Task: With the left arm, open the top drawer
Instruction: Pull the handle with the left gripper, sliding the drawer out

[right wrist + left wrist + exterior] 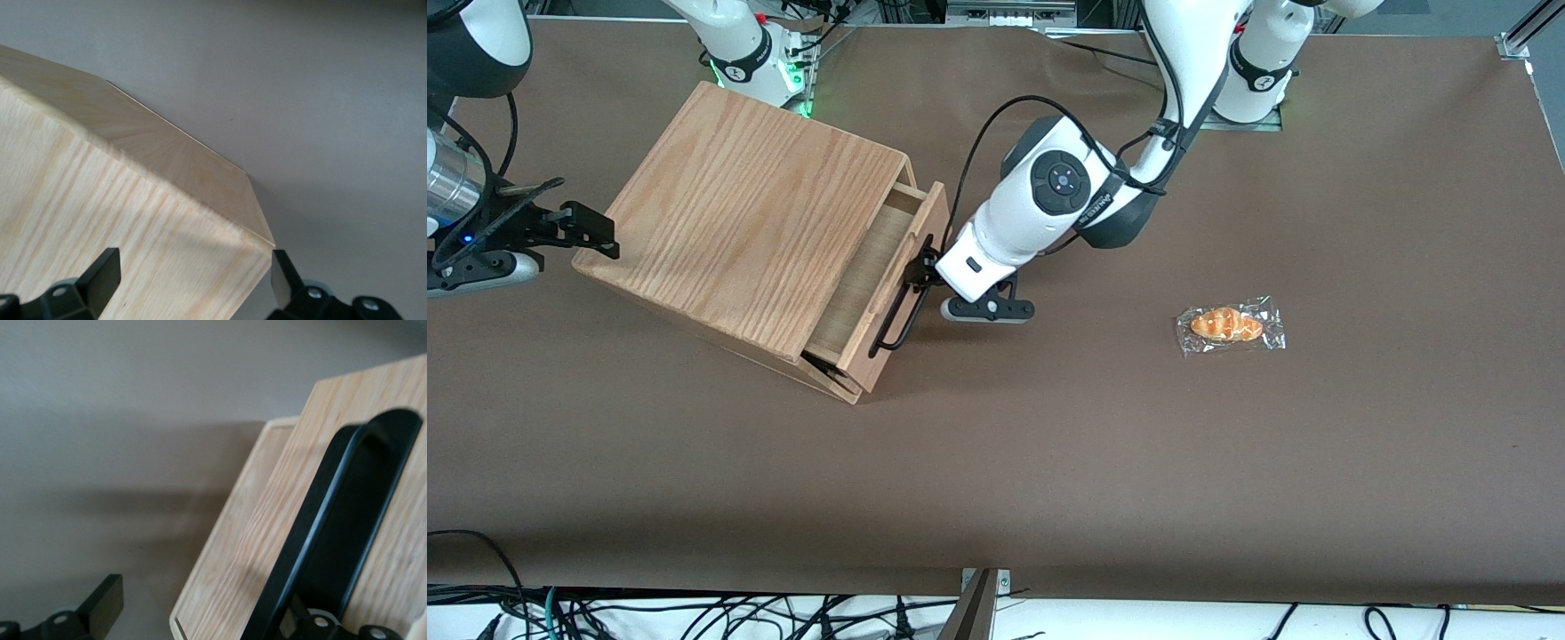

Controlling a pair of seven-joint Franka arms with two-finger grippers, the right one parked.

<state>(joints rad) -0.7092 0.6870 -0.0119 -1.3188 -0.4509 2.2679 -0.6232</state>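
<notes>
the top drawer [876, 284] is seen part-way out of the oak-grain box [756, 227], which sits on the brown table [1049, 462] toward the parked arm's end. the bare pale floor of the drawer is visible between its front panel and the box's top panel.

the gripper [921, 267] of the left arm [1049, 200] is at the black bar handle [903, 302], near the handle end farther from the front camera. in the wrist view one finger [100, 607] is seen clear of the drawer over the table, and the other is down by the bar [333, 520], so the fingers are spread and the bar is hooked, not pinched.

handling, as judged: the drawer is rigid wood, empty as far as can be seen, so it is likely light. the metal bar is thin, stiff and smooth, so some slip along it is expected. the box is not seen to be fixed to anything, so it could be dragged or twisted across the table if the drawer binds.

hold point: the bar itself, not the panel edge. the bar's middle would be preferred; an off-centre pull may rack the drawer in its slot. the pull should be kept straight along the drawer's travel and slow.

a wrapped pastry [1230, 325] lies well apart, toward the working arm's end, out of the way.
</notes>
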